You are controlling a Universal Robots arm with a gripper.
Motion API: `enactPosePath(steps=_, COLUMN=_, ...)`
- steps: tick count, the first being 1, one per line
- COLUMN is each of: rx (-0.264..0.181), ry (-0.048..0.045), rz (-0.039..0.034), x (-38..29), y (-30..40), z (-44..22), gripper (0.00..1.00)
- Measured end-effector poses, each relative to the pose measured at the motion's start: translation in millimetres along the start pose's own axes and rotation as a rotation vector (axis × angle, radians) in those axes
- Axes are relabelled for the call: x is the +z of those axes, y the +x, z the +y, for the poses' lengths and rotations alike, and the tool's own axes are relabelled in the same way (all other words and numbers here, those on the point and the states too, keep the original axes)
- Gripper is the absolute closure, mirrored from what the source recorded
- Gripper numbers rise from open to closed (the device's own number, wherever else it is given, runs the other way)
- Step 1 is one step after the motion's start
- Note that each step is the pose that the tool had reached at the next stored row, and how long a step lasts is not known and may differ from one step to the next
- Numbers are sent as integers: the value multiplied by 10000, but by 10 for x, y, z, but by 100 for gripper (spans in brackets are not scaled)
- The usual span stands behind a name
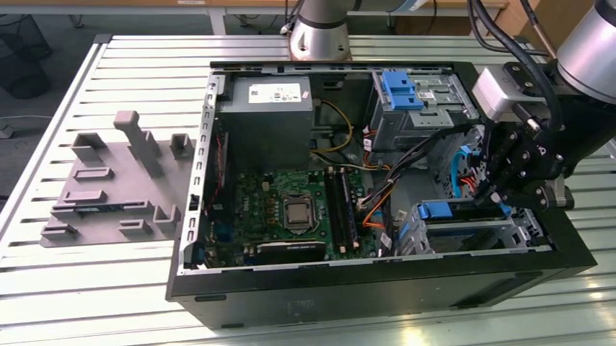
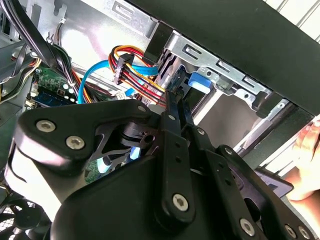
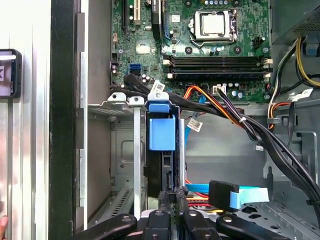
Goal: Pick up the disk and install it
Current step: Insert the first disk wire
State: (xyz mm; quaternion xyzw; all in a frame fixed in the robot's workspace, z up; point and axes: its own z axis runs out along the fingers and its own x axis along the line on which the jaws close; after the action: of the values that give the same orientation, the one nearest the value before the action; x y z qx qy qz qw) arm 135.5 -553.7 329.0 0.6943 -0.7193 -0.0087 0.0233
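The claw [image 1: 510,189] hangs inside the open computer case [image 1: 366,288], its fingers [image 3: 170,200] closed narrow on the disk [image 3: 165,172], which stands on edge in the metal drive cage [image 3: 127,150] under a blue tab [image 3: 162,131]. The first wrist view shows the motherboard [image 3: 200,45] and processor socket [image 3: 214,24]. The second wrist view shows a hand [image 2: 306,170] outside the case. No writing can be read.

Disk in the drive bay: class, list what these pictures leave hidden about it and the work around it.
1. Disk: the first wrist view shows it edge-on; the drive bay walls hide its faces.
2. Drive bay: in the exterior view the gripper covers part of it.
3. A hand: cut off by the second wrist view's edge.
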Motion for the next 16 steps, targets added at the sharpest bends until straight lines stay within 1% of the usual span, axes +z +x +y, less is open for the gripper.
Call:
enactPosePath(steps=7, rx=0, ry=-4, rz=-2, x=0, y=0, z=0, gripper=82)
enactPosePath(steps=8, rx=0, ry=-4, rz=-4, x=-3, y=0, z=0, gripper=76)
enactPosePath(steps=9, rx=0, ry=-4, rz=-3, x=-10, y=0, z=0, gripper=76)
enactPosePath(steps=11, rx=0, ry=-5, rz=-1, x=-46, y=1, z=2, gripper=76)
enactPosePath(steps=14, rx=0, ry=-15, rz=-1, x=-123, y=3, z=5, gripper=76)
enactPosePath(steps=15, rx=-2, ry=-21, rz=0, x=-140, y=3, z=5, gripper=76)
enactPosePath(steps=16, rx=-1, ry=-25, rz=-1, x=-144, y=3, z=5, gripper=76)
